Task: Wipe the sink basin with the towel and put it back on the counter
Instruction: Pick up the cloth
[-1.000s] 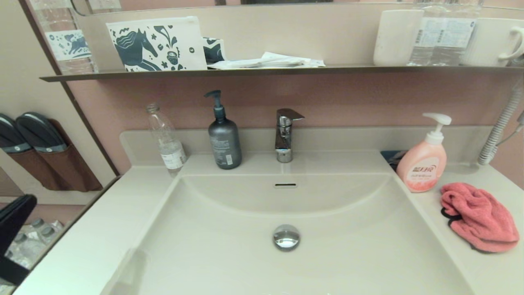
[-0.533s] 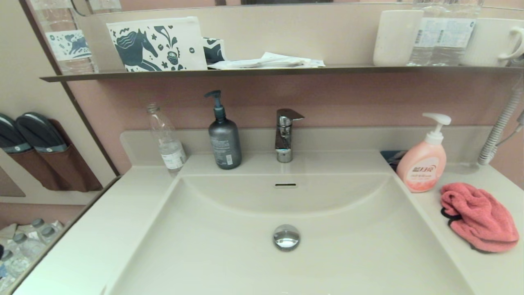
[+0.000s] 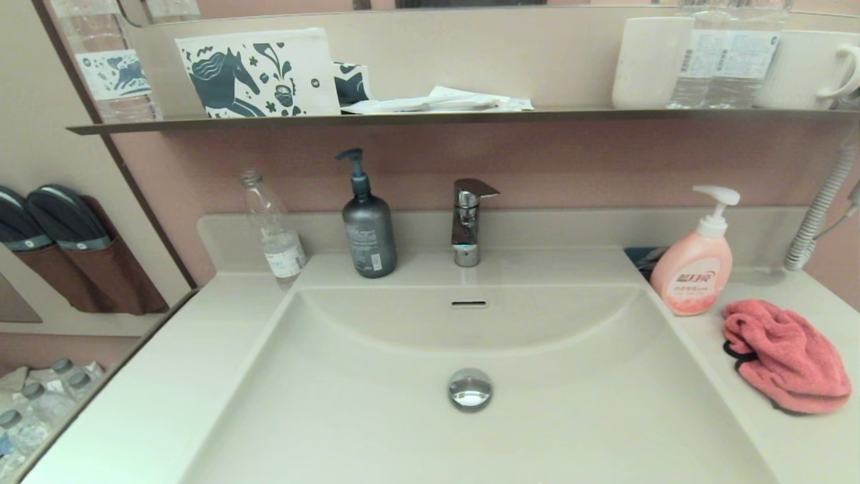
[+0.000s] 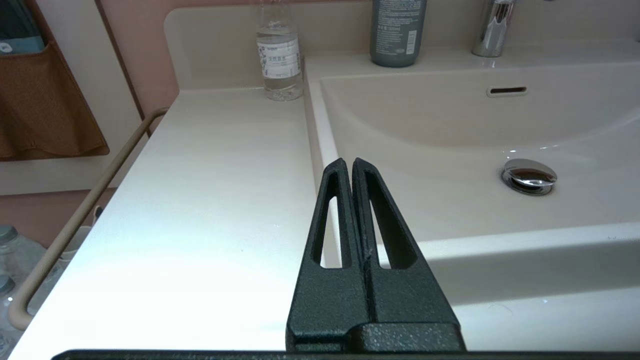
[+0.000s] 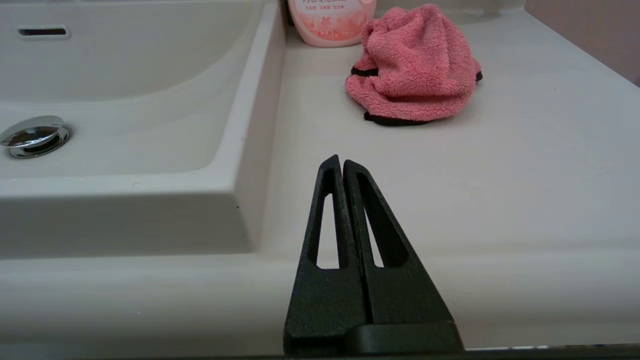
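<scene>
The coral-pink towel (image 3: 786, 356) lies crumpled on the cream counter (image 3: 799, 444) to the right of the sink basin (image 3: 376, 417), beside the pink soap bottle (image 3: 695, 265). The basin's chrome drain plug (image 3: 470, 388) and overflow slot (image 3: 468, 304) show. Neither gripper appears in the head view. In the left wrist view my left gripper (image 4: 348, 163) is shut and holds nothing, low in front of the counter's left part (image 4: 210, 200). In the right wrist view my right gripper (image 5: 341, 161) is shut and holds nothing, before the counter's front edge, well short of the towel (image 5: 415, 65).
A chrome faucet (image 3: 468, 222), a grey pump bottle (image 3: 368, 228) and a clear plastic bottle (image 3: 274, 232) stand along the back of the counter. A dark shelf (image 3: 430, 117) above carries a pouch, cups and bottles. A rail (image 4: 75, 220) runs along the counter's left side.
The left arm, seen at the head view's lower left a second ago, has dropped out of that view. The towel and bottles have not moved.
</scene>
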Controlling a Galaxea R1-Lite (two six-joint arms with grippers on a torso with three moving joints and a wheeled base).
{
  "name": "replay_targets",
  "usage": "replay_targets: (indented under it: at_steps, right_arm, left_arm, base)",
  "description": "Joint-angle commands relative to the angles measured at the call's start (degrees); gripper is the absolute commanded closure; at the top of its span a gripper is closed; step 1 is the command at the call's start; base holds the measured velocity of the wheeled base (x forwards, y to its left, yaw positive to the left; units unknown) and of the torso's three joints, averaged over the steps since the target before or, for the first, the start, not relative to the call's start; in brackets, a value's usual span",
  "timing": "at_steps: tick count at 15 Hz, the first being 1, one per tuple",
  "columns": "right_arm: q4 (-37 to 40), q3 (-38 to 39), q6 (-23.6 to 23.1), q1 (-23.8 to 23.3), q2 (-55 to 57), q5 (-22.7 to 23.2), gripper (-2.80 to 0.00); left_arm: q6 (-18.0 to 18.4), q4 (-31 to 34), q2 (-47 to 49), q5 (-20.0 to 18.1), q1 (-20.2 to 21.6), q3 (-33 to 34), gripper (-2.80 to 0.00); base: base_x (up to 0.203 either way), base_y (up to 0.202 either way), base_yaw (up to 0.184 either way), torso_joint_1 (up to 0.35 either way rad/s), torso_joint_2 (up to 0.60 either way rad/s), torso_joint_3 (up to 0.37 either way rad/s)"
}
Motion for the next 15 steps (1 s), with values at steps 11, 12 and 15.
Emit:
replay_targets:
  at_steps: [11,12,15]
  right_arm:
    - [-0.01,0.0,-0.01,0.01,0.0,0.02,0.0]
    - [-0.01,0.0,-0.01,0.01,0.0,-0.02,0.0]
    - [-0.01,0.0,-0.01,0.01,0.0,-0.06,0.0]
  left_arm:
    - [2.46,0.67,-2.3,2.5,0.01,6.03,0.0]
    - [2.23,0.6,-2.3,2.43,-0.01,6.03,0.0]
    - [1.5,0.49,-2.3,2.26,-0.51,6.03,0.0]
  base:
    - [0.0,0.0,0.0,0.0,0.0,0.0]
    - [0.0,0.0,0.0,0.0,0.0,0.0]
    - [0.0,0.0,0.0,0.0,0.0,0.0]
